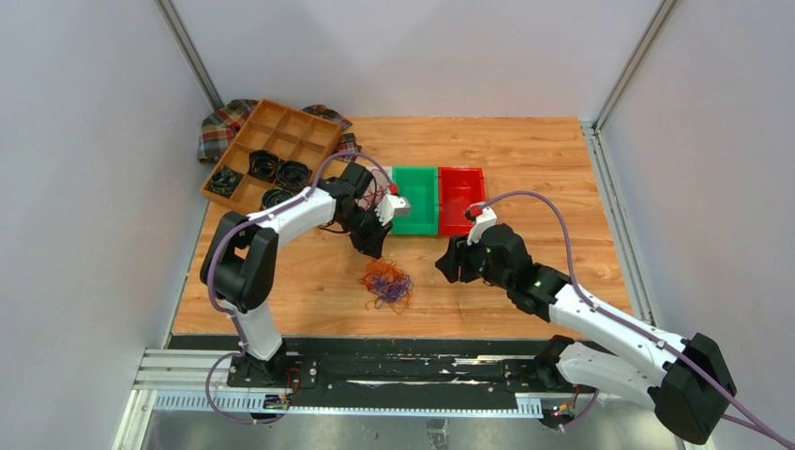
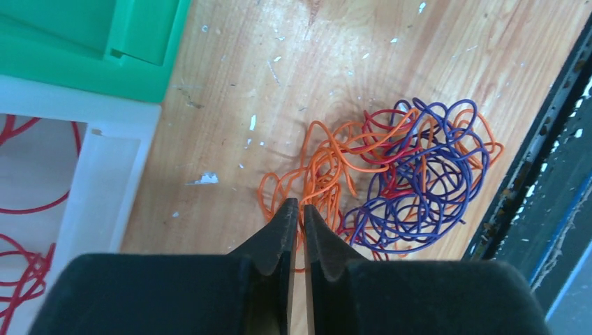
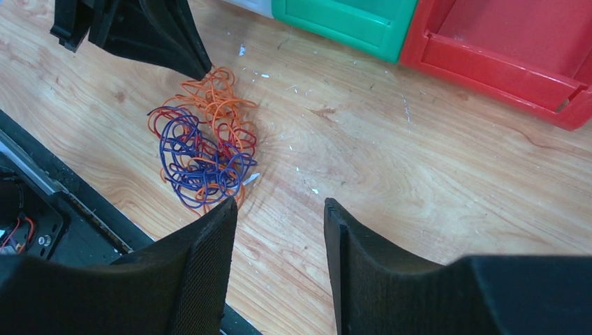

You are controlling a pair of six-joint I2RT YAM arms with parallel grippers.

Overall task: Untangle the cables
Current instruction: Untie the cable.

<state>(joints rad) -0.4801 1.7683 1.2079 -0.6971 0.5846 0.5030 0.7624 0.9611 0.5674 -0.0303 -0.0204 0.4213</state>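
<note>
At the lower centre of the top view, just above the black base rail, the cables point(image 1: 387, 284) lie on bare wood as one loose clump of orange, red and purple strands.

1. Orientation. The clump is roughly oval. Its long axis runs from upper left to lower right in the top view. The orange end faces up toward the bins, and the purple end faces the rail. It has no distinct point.
2. Left gripper point(image 2: 300, 206). The jaws are drawn almost together, with only a thin slit between them. The tips sit at an orange loop on the clump's edge. The views do not show whether a strand is actually pinched.
3. Right gripper point(image 3: 279, 206). The jaws stand apart and hold nothing. It hovers over bare wood just right of the clump.
4. Step in hand (judged). The left gripper is seizing one orange strand for extraction.
5. Next move (judged). The pinch should catch a single strand. The pull should then be slow and directed away from the clump. The right gripper should pin the remainder, or the whole tangle is likely to drag along.
6. Farther up the frame, the white bin point(image 2: 105, 139) already holds red strands point(image 2: 28, 202). The green bin point(image 1: 415, 199) and the red bin point(image 1: 461, 199) stand beside it.
</note>
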